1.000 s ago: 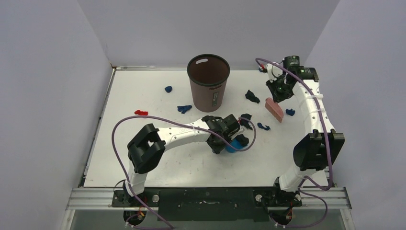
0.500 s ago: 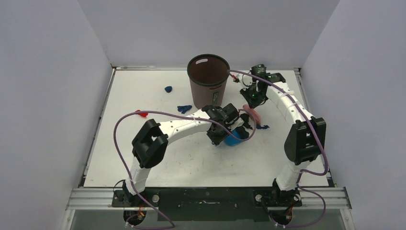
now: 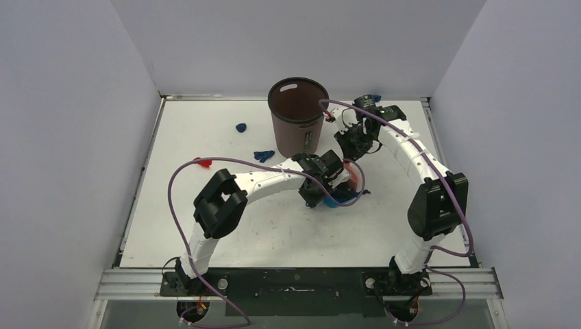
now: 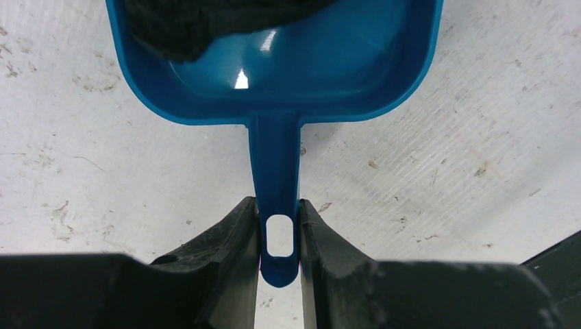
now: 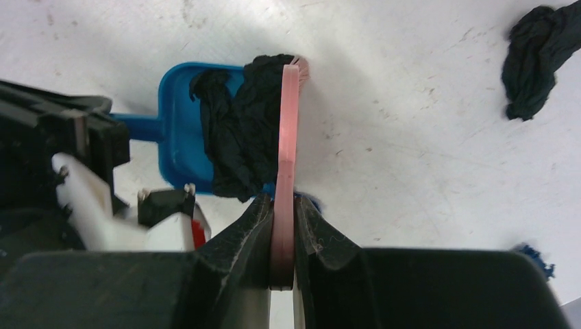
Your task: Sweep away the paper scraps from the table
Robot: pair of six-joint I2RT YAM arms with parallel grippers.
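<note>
**A:** Where are the scraps (image 5: 236, 137) sitting right now?

**B:** A dark bunch is lying in the dustpan (image 4: 308, 68), and the brush (image 5: 286, 151) is pressing against it at the pan's mouth. Your left gripper (image 4: 279, 212) is pinching the pan's handle, jaws narrowly parted around it, so the pan is resting flat on the table (image 3: 274, 233). Your right gripper (image 5: 283, 205) is clamping the brush handle edge-on, fingers tight on it.

**A:** What else is lying around?

**B:** 1 dark scrap (image 5: 538, 55) is lying well apart from the brush. 2 blue ones (image 3: 264, 155) and 1 red (image 3: 201, 162) are waiting left of the bin (image 3: 298, 116). The bin is standing just behind both grippers, likely crowding your right arm's swing.
</note>
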